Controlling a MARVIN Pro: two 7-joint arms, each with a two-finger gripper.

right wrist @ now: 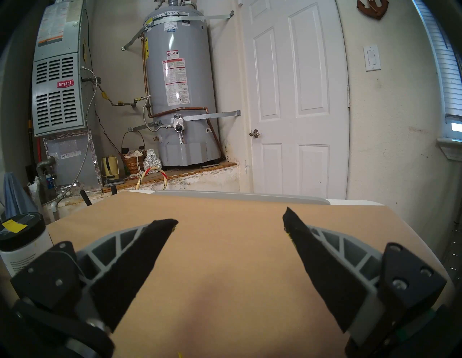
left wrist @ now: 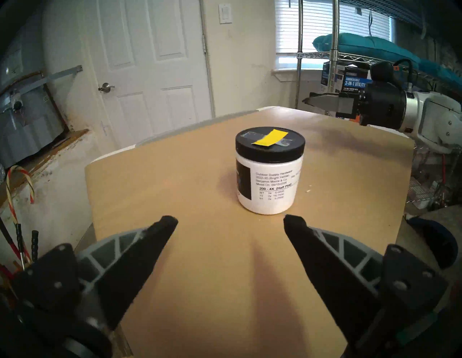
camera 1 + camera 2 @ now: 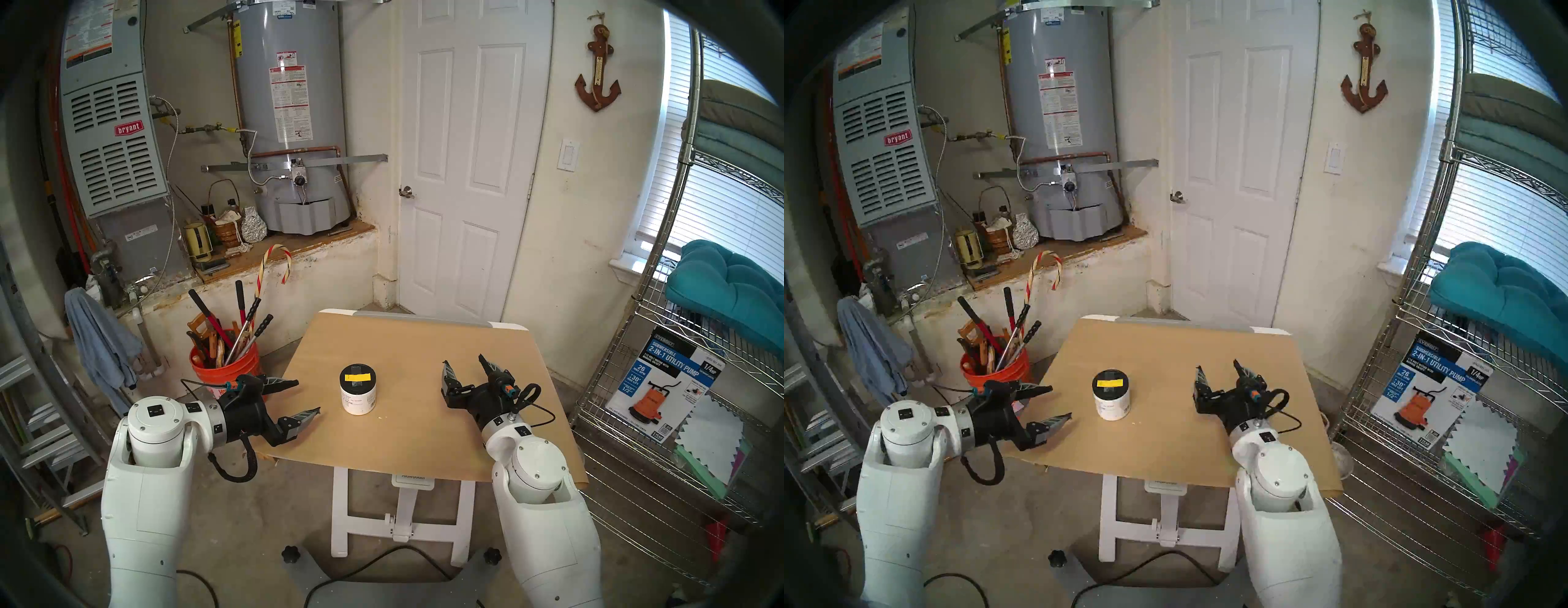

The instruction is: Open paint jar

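Note:
The paint jar (image 3: 359, 392) is a small white plastic jar with a printed label. Its black lid (image 3: 358, 376) bears a yellow tape strip and sits on the jar. The jar stands upright near the middle of the tan table (image 3: 403, 441). It also shows in the head right view (image 3: 1111, 398), the left wrist view (image 2: 269, 172) and at the left edge of the right wrist view (image 1: 22, 240). My left gripper (image 3: 309, 397) is open and empty, just left of the jar, pointing at it. My right gripper (image 3: 463, 361) is open and empty, to the jar's right and apart from it.
An orange bucket (image 3: 225, 365) full of long-handled tools stands on the floor by the table's left edge. A wire shelf (image 3: 679, 382) with a pump box (image 3: 662, 382) stands to the right. A water heater (image 3: 292, 114) and a white door (image 3: 466, 157) are behind.

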